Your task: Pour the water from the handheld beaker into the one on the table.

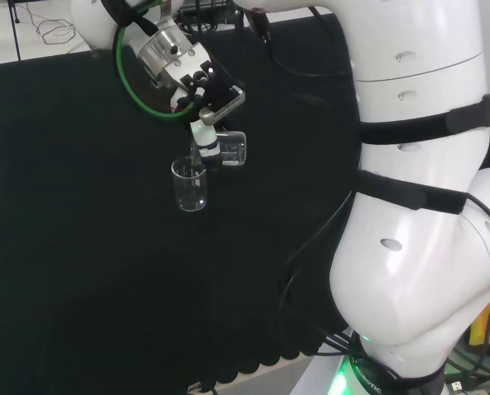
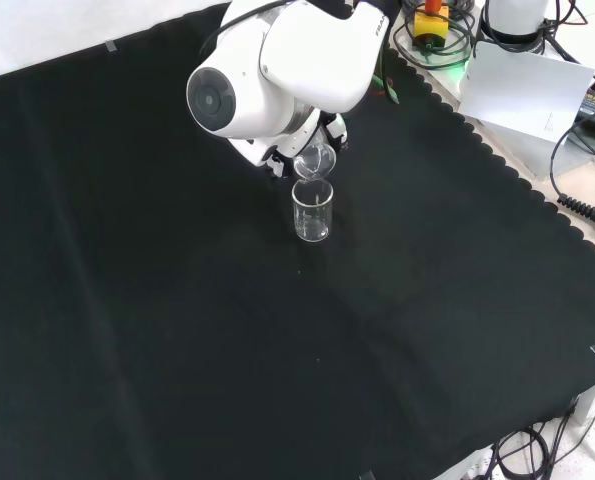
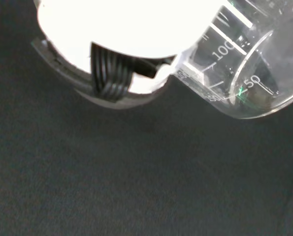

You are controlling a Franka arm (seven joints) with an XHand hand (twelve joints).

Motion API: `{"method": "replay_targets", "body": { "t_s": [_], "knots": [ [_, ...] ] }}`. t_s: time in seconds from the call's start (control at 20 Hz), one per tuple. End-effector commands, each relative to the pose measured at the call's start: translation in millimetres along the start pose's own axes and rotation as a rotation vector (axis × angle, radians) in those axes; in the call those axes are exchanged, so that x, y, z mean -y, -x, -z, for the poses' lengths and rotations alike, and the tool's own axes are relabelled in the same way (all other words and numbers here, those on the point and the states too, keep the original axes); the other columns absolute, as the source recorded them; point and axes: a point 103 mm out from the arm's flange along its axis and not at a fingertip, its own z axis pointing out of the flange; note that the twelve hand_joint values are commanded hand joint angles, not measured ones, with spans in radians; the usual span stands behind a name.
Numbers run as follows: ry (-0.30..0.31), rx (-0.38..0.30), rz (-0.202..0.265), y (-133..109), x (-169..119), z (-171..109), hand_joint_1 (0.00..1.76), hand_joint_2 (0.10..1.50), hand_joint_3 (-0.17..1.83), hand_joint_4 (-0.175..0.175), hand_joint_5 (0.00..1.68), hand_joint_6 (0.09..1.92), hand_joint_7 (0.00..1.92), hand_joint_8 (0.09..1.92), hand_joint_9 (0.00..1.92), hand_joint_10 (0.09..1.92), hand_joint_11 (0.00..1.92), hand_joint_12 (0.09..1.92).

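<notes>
In the head view the hand (image 1: 205, 141) gripped a clear handheld beaker (image 1: 231, 151), its fingers curled round the glass, and the beaker lay tipped almost on its side with its mouth turned left toward the beaker on the table (image 1: 189, 186). That second beaker stood upright on the black cloth (image 1: 80, 247), just left of and a little nearer than the held one, the two rims very close together; whether any water lay in either could not be told. In the front view the arm's white link (image 2: 277, 65) stood before the hand, and below it the tipped beaker's round mouth (image 2: 315, 162) hung directly above the upright beaker (image 2: 312, 210), near the far middle of the cloth. The upright vessel looked clear, its fill level unreadable. In the wrist view the held beaker's wall (image 3: 244, 73) showed printed graduation marks, with droplets or mist on the glass and no pooled water plainly visible, beside a white part of the hand (image 3: 131, 24).
</notes>
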Motion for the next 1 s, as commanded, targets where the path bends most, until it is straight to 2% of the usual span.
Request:
{"method": "replay_targets", "body": {
  "t_s": [0.05,0.1,0.15,0.25,0.35,1.0],
  "knots": [
    [-0.019,0.013,-0.002,-2,-1,0,1.30,0.61,0.87,-0.175,1.10,1.03,1.16,1.01,1.50,0.91,1.09,0.88],
    [-0.023,0.014,-0.002,1,-3,-1,1.30,0.61,0.87,-0.175,1.10,1.03,1.16,1.01,1.50,0.91,1.09,0.88],
    [-0.028,0.034,-0.023,1,-2,0,1.30,0.61,0.87,-0.175,1.10,1.03,1.16,1.01,1.50,0.91,1.09,0.88],
    [-0.028,0.020,0.000,-5,-1,3,1.30,0.61,0.87,-0.175,1.10,1.03,1.16,1.01,1.50,0.91,1.09,0.89],
    [-0.028,0.022,0.000,-6,-1,4,1.29,0.61,0.87,-0.175,1.10,1.03,1.16,1.02,1.50,0.91,1.08,0.89],
    [-0.062,0.042,-0.031,-10,-4,10,1.29,0.62,0.87,-0.175,1.10,1.03,1.16,1.02,1.50,0.92,1.08,0.89]
  ]
}}
